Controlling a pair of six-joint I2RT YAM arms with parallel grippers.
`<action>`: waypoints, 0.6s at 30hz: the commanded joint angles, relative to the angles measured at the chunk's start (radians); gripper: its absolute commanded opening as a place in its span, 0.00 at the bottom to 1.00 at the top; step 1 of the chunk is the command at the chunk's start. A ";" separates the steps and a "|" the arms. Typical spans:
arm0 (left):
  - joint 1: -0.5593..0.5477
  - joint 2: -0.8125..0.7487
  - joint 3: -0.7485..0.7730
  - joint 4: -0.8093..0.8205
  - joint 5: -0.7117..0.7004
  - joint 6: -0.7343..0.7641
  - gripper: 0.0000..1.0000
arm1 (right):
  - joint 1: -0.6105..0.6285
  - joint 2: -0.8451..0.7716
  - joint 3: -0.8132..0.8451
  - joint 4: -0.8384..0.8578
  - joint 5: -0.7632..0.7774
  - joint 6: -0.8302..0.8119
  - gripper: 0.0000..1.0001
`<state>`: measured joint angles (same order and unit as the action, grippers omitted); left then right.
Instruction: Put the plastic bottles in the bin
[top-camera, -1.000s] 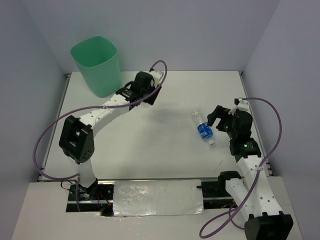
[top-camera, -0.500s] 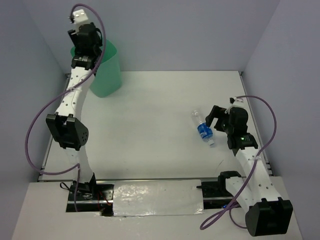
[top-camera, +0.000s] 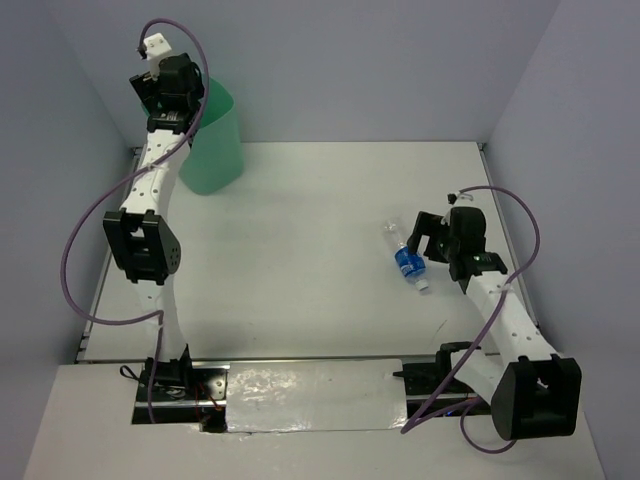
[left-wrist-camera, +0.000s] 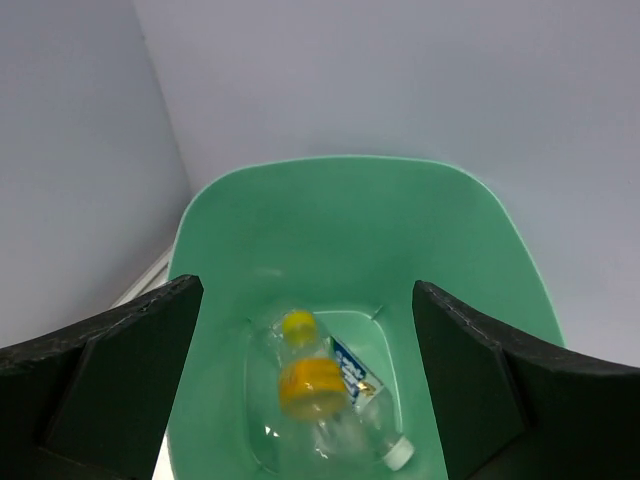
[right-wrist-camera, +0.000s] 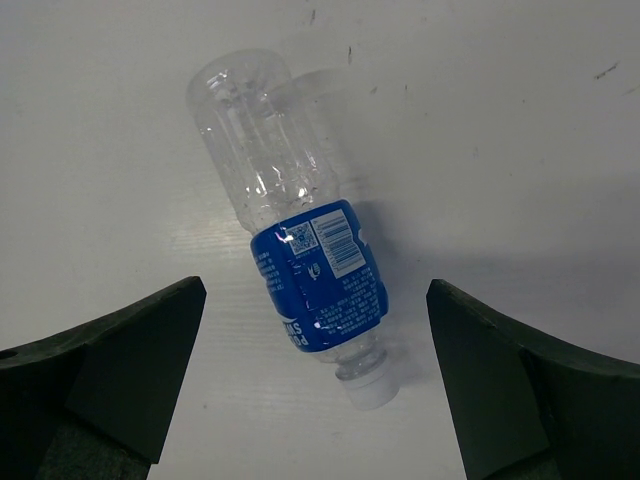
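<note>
The mint-green bin (top-camera: 215, 150) stands at the far left corner. My left gripper (top-camera: 178, 100) hangs above its mouth, open with nothing between the fingers. In the left wrist view, the left gripper (left-wrist-camera: 308, 290) looks down into the bin (left-wrist-camera: 340, 215). There an orange-capped bottle (left-wrist-camera: 312, 388), blurred, is over a white-capped bottle with a blue label (left-wrist-camera: 355, 370). A blue-labelled bottle (top-camera: 408, 256) lies on the table at the right. My right gripper (top-camera: 424, 245) is open beside it. In the right wrist view, the right gripper (right-wrist-camera: 312, 290) straddles the bottle (right-wrist-camera: 320, 275) without touching it.
The white table (top-camera: 300, 230) is walled by pale panels at the back and both sides. Purple cables loop off both arms. A foil-covered strip (top-camera: 315, 395) lies along the near edge between the arm bases.
My left arm has swung up from the table beside the bin to above its mouth, and the gripper has opened, letting go of the orange-capped bottle. My right gripper has edged closer to the blue-labelled bottle.
</note>
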<state>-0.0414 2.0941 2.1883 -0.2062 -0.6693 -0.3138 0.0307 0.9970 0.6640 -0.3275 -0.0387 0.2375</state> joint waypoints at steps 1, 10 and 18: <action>0.000 -0.035 0.051 0.025 0.013 0.019 0.99 | 0.011 0.012 0.060 -0.028 0.002 -0.021 1.00; -0.003 -0.244 -0.097 -0.130 0.365 -0.106 0.99 | 0.011 0.112 0.069 -0.171 0.043 0.031 1.00; -0.162 -0.491 -0.459 -0.101 0.479 -0.123 0.99 | 0.018 0.195 0.045 -0.105 -0.079 -0.001 1.00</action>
<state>-0.1310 1.6619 1.8187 -0.3267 -0.2802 -0.4221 0.0372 1.1957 0.6960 -0.4717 -0.0540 0.2523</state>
